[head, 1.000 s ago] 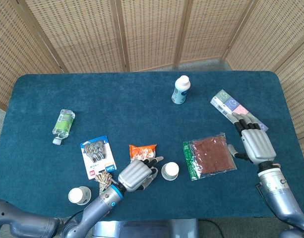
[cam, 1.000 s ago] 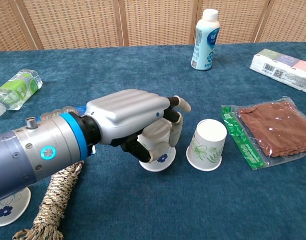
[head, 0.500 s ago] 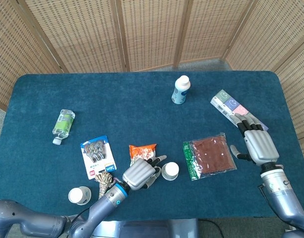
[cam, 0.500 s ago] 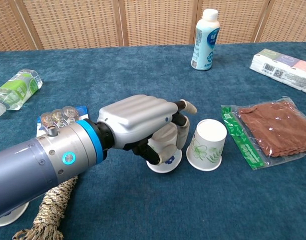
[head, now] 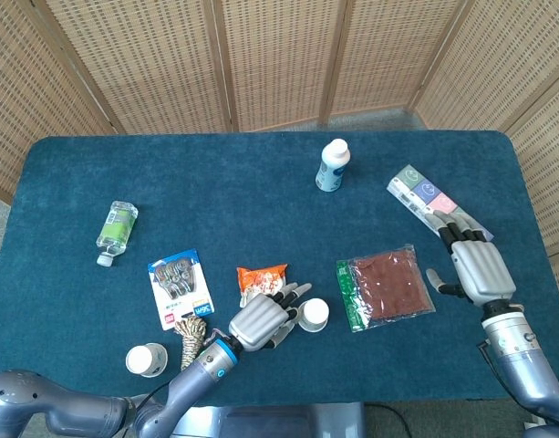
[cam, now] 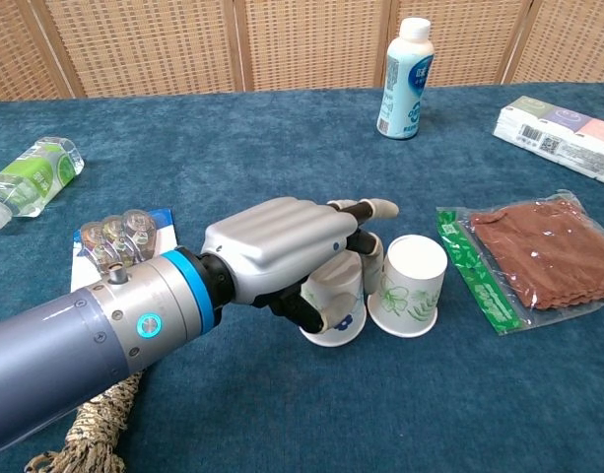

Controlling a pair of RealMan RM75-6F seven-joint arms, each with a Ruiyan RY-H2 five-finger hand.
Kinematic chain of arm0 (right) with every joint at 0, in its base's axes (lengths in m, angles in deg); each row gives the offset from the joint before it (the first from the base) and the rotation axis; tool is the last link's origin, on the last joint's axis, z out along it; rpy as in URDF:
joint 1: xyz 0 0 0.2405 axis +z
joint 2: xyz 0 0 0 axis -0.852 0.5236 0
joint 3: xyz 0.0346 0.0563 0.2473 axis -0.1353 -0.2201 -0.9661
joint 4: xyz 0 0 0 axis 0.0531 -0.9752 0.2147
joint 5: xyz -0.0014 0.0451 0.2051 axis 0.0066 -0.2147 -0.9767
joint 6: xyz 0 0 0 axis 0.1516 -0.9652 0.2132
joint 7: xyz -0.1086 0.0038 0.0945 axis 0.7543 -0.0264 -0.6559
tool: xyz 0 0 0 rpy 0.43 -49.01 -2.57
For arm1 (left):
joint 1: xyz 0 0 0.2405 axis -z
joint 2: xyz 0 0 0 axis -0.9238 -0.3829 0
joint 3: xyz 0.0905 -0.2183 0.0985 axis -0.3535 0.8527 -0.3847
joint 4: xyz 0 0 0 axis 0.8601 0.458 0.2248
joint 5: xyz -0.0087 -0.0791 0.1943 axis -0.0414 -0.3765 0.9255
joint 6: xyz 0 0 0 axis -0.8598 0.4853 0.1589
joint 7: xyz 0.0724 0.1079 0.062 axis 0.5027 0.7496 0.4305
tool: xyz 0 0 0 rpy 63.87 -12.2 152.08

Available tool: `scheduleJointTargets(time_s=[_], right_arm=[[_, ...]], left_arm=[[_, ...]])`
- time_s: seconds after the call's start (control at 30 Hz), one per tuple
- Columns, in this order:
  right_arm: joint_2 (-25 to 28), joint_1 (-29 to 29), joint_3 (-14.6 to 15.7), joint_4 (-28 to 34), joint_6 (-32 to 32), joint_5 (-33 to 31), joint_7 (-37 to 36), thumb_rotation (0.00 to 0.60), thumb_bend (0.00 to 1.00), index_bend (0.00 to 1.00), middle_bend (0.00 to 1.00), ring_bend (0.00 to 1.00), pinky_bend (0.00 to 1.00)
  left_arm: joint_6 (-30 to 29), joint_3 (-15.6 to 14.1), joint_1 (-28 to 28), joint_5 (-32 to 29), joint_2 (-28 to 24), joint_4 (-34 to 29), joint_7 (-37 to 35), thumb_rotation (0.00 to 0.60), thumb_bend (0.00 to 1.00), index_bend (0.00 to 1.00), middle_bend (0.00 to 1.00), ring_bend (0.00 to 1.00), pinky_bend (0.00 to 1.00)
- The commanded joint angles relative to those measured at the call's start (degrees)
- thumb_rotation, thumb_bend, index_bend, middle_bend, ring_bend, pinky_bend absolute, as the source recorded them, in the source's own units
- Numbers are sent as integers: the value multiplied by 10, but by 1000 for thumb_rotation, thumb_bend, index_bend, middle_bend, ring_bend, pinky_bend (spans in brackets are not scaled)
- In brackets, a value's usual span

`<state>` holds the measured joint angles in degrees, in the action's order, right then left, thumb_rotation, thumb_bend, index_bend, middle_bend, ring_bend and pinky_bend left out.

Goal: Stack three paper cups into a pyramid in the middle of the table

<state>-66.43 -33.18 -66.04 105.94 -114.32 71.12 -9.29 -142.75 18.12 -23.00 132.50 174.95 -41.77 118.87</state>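
Going left to right. Far left near the table (head: 60, 274) front edge: a third cup (head: 144, 359), upside down, well apart from the other two cups and nowhere near the middle. Just beside it, a coil of rope (head: 190, 334), then a blister pack (head: 180, 287) further back.

Then the left hand (cam: 302, 246), wrapped around an inverted paper cup (cam: 338, 307), fingers (cam: 372, 209) curled over its far side and thumb on the near side. Definitely gripping it, not just resting. Rim looked down on the cloth, or maybe just barely off it; hard to call from the chest view with the palm in the way.

Immediately right of that: the second cup (cam: 409, 286), also upside down, flower print, standing alone. Held cup just beside it, close to touching, both side by side along the table's width. So the base pair looked nearly set, though nearer the front edge than the true middle.

Further right: packet of brown cloth (head: 387, 286), well clear. Then the right hand (head: 471, 263), fingers straight and apart, holding nothing, hovering near the box (head: 427, 201).

Key bit for the next move: leftover cup far to the left of the pair, so left hand much nearer to it than the right.
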Motion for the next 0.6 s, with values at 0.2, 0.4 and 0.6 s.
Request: scheduleJointTargets(time_s=[0.2, 0.4, 0.6], right_arm=[[2, 1, -1, 3, 4, -3, 3, 600, 414, 0, 0, 0, 32], [4, 2, -2, 7, 6, -9, 8, 600, 416, 0, 0, 0, 32], [4, 4, -2, 12, 9, -13, 13, 600, 414, 0, 0, 0, 32]], left_arm=[[0, -3, -5, 14, -8, -2, -20, 600, 590, 359, 0, 0, 376], [-4, -6, -12, 28, -27, -27, -36, 600, 590, 358, 0, 0, 365], [-8, -8, -15, 40, -43, -52, -36, 600, 590, 357, 0, 0, 361]])
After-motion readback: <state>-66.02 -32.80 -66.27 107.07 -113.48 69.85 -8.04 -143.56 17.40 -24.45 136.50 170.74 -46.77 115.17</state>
